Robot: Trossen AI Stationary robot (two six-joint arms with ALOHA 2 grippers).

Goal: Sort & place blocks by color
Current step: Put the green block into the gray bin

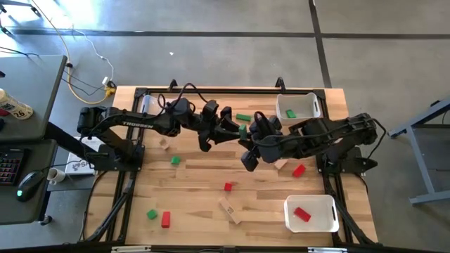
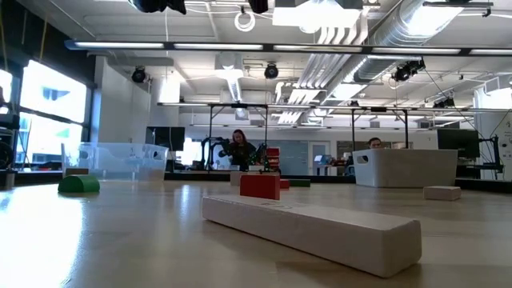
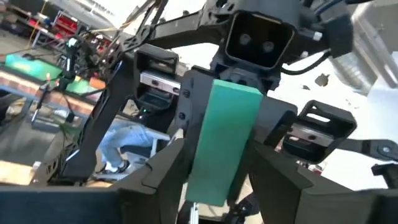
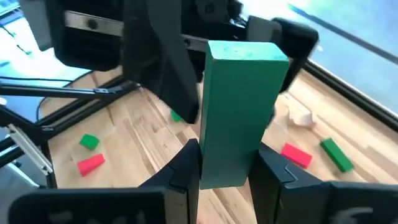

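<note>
A green bar block is held above the table's middle, between both grippers. My left gripper comes from the table's left and is opening around one end of the bar. My right gripper comes from the right and is shut on the other end. The two grippers face each other. Other blocks lie flat on the table: green ones, red ones and a tan bar. A green block lies in the far white bin and a red one in the near white bin. My left gripper is releasing the green bar's end from between its two fingers, which lie along the bar. The bar is lifted clear and points away toward the right gripper. My right gripper pinches the bar's opposite end between its two fingers, also along the bar. The far end reaches between the left gripper's dark fingers.
A white bin stands at the far right corner and another at the near right. A clear bin stands at the far left. More blocks lie near left. People sit in the room beyond the table.
</note>
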